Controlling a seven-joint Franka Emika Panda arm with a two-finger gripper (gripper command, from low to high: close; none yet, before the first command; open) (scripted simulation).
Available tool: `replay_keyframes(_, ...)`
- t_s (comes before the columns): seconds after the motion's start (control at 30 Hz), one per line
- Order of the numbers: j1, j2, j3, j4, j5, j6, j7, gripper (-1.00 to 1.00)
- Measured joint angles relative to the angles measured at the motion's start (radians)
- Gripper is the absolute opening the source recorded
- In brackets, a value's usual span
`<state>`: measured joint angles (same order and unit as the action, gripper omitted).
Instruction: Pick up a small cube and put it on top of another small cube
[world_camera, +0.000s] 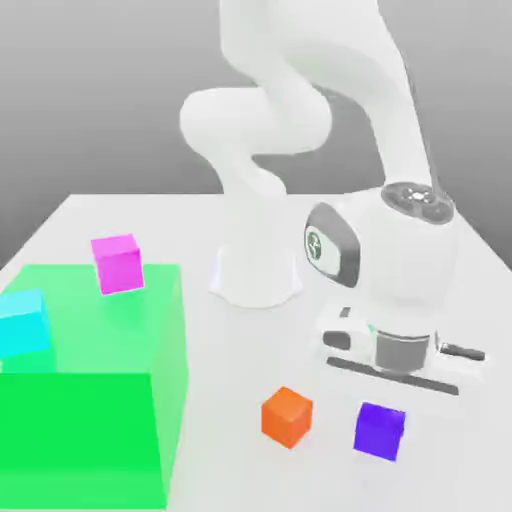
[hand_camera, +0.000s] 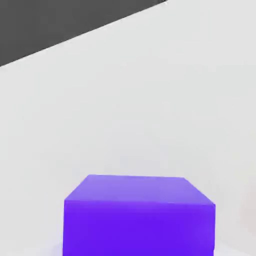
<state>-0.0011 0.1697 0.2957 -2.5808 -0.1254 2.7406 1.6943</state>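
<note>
The small purple cube (world_camera: 380, 430) rests on the white table near the front, toward the exterior view's right. In the hand view the purple cube (hand_camera: 139, 215) looms large and close on the white surface. My gripper (world_camera: 398, 372) hangs just above and slightly behind this cube, its white hand pointing down. The small orange cube (world_camera: 287, 416) sits on the table a short way to the exterior view's left of the purple one, apart from it.
A large translucent green box (world_camera: 95, 420) stands at the exterior view's front left. A magenta-pink cube (world_camera: 117, 263) sits at its far top edge, and a cyan cube (world_camera: 22, 323) shows at its left side. The arm's white base (world_camera: 255, 275) stands mid-table.
</note>
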Motion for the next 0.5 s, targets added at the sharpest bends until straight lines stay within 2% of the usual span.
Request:
replay_keyframes(0.3, -0.098, -0.285, -0.045, -0.208, 0.190, -0.065, 0.491, -1.00)
replay_keyframes(0.37, -0.116, -0.286, -0.046, -0.230, 0.187, -0.041, 0.564, -1.00)
replay_keyframes(0.5, -0.139, -0.179, -0.051, -0.232, 0.115, 0.067, 0.638, -1.00)
